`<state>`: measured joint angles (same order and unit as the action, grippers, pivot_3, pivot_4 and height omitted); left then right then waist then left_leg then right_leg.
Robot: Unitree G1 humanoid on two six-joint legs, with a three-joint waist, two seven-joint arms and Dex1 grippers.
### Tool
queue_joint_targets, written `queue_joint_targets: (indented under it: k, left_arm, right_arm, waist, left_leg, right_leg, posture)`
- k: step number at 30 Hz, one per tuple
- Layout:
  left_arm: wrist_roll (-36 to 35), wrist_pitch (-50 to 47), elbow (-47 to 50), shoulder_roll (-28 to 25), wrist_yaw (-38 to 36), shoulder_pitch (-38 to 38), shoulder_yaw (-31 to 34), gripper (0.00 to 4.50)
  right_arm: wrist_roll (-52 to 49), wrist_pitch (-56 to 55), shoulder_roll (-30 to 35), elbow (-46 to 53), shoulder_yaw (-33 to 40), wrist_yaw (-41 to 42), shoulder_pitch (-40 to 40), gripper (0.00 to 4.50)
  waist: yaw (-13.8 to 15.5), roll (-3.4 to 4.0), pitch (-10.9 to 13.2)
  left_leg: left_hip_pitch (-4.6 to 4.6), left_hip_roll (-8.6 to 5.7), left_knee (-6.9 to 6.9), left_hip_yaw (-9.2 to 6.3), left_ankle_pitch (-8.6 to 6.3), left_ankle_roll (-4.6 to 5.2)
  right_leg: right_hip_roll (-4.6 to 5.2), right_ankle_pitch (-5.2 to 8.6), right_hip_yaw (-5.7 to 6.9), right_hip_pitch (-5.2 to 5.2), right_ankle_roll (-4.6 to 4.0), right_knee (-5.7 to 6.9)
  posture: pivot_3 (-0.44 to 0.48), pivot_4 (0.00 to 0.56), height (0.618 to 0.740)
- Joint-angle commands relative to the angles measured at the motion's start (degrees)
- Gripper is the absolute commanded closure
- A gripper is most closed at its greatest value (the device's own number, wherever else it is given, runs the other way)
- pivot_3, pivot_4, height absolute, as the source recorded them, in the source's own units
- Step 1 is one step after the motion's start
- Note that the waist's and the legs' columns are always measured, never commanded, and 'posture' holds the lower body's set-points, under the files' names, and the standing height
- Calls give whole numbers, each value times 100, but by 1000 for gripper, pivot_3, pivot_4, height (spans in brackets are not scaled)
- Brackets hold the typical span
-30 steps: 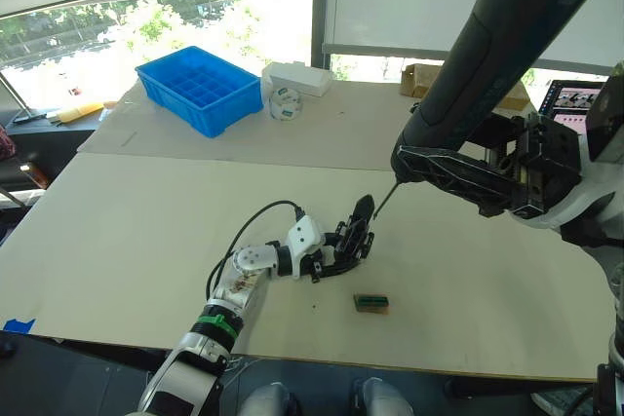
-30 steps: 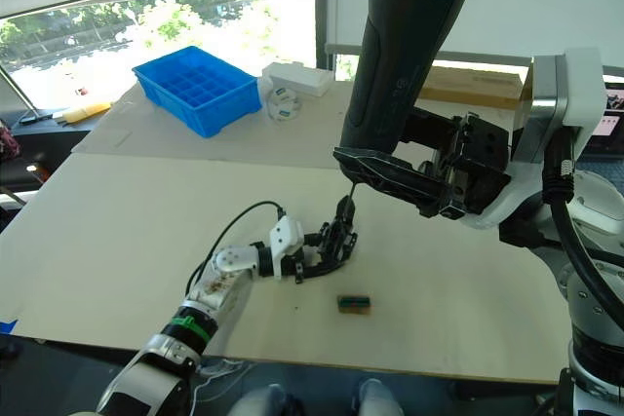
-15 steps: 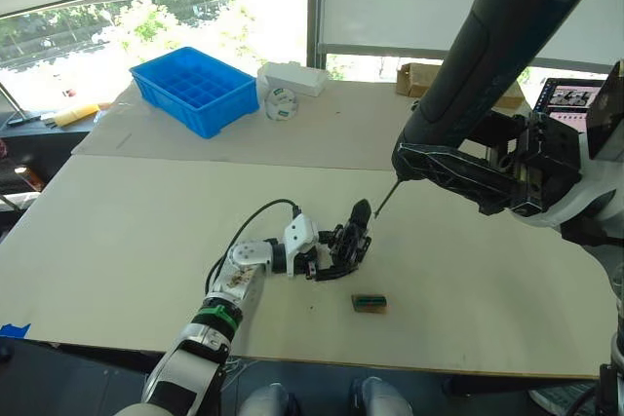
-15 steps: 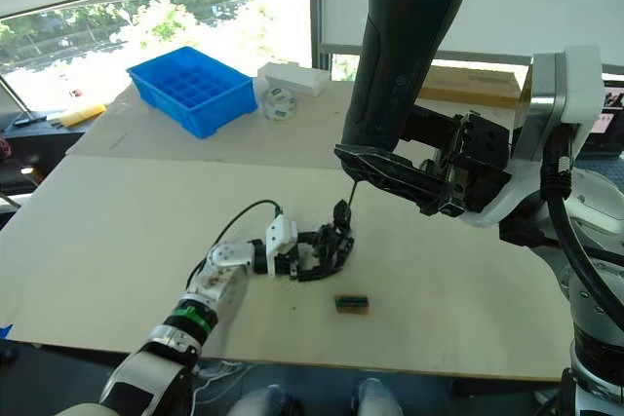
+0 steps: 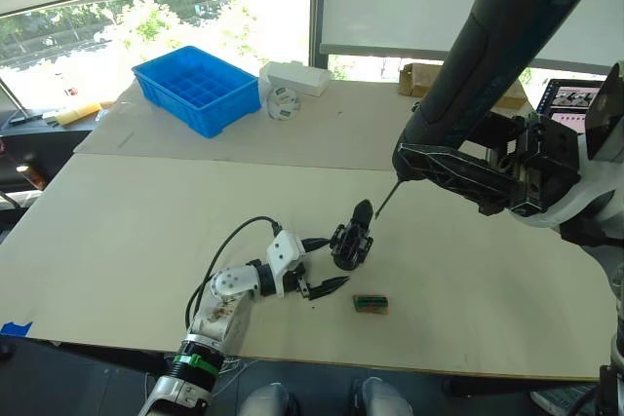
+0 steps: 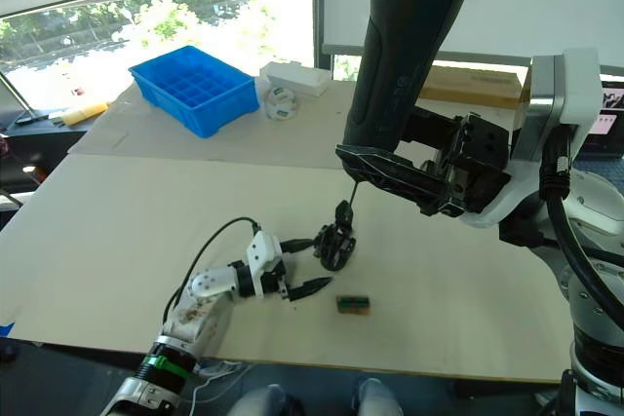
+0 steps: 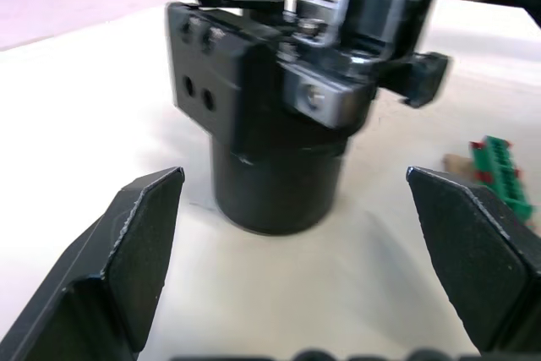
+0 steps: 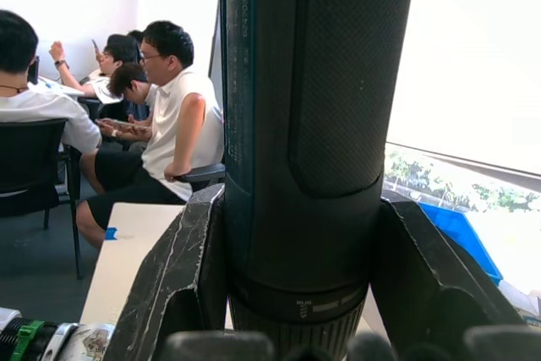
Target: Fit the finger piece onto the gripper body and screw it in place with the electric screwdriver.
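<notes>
The gripper body (image 5: 351, 245), a small black assembly on a round base, stands on the beige table (image 5: 146, 231). The pointed finger piece (image 5: 362, 211) rises from its top. My left gripper (image 5: 332, 260) is open just short of the body, one finger on each side, touching nothing; the left wrist view shows the body (image 7: 279, 124) between the spread fingers (image 7: 127, 251). My right gripper (image 5: 429, 165) is shut on the electric screwdriver (image 5: 487, 56), a thick black cylinder held tilted. Its thin bit (image 5: 384, 200) ends beside the finger piece's tip.
A small green block (image 5: 370, 303) lies near the body toward the front edge. At the back stand a blue bin (image 5: 200, 88), a white box (image 5: 297, 77), a tape roll (image 5: 283, 102) and a cardboard box (image 5: 419, 78). Seated people (image 8: 169, 116) show behind the screwdriver.
My left gripper has let go of the gripper body, opened and drawn back toward me. The body stays upright. The screwdriver has hardly moved.
</notes>
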<state>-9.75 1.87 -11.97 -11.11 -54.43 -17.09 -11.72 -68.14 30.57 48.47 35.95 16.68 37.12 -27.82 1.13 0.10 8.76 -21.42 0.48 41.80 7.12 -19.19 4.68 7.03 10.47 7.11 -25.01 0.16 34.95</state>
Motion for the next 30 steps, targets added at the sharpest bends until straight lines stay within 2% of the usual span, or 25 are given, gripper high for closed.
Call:
queue_joint_targets:
  k: [1, 11, 23, 26, 29, 30]
  left_arm:
    - [-11, -172, 25, 206, 309, -135, -55, 40]
    - [228, 95, -771, 184, 234, -741, -196, 40]
    - [391, 77, -510, 295, 650, -493, -312, 40]
    - [430, 106, -521, 224, 645, -463, -332, 885]
    - [419, 141, -562, 153, 595, -451, -342, 2170]
    - [413, 148, -590, 136, 574, -446, -343, 2184]
  right_arm:
    - [-71, -94, -23, 114, 208, -42, -138, 2586]
    - [-67, -54, 26, 114, 209, -86, -195, 2586]
    - [-37, -78, 10, 144, 208, -123, -156, 2586]
    - [-48, -76, 9, 143, 201, -132, -174, 2586]
    - [-44, -81, 14, 110, 182, -100, -231, 2586]
    - [-50, -78, 15, 92, 163, -85, -274, 2586]
  waist:
    - [6, 0, 0]
    - [-17, -1, 0]
    - [-19, -1, 0]
    - [-15, -1, 0]
    - [-23, -1, 0]
    - [-29, -1, 0]
  left_leg:
    - [0, -1, 0, 0, 0, 1]
    - [-9, -1, 0, 3, 0, 1]
    - [-9, 0, 0, 2, 0, 0]
    - [-9, -1, 0, 2, 0, 1]
    - [-8, -1, 0, 2, 0, 1]
    - [-8, 0, 0, 2, 0, 1]
  right_leg:
    - [0, 0, 0, 0, 0, 0]
    - [-40, 0, 14, -7, 1, 0]
    - [-9, -1, 2, -6, 2, -1]
    - [-8, -1, 4, -5, 2, -2]
    - [-9, -1, 5, -5, 2, -1]
    - [-9, -1, 5, -5, 2, -1]
  posture:
    - [0, 150, 740]
    - [0, 150, 740]
    - [0, 150, 740]
    - [0, 150, 740]
    - [0, 150, 740]
    - [0, 150, 740]
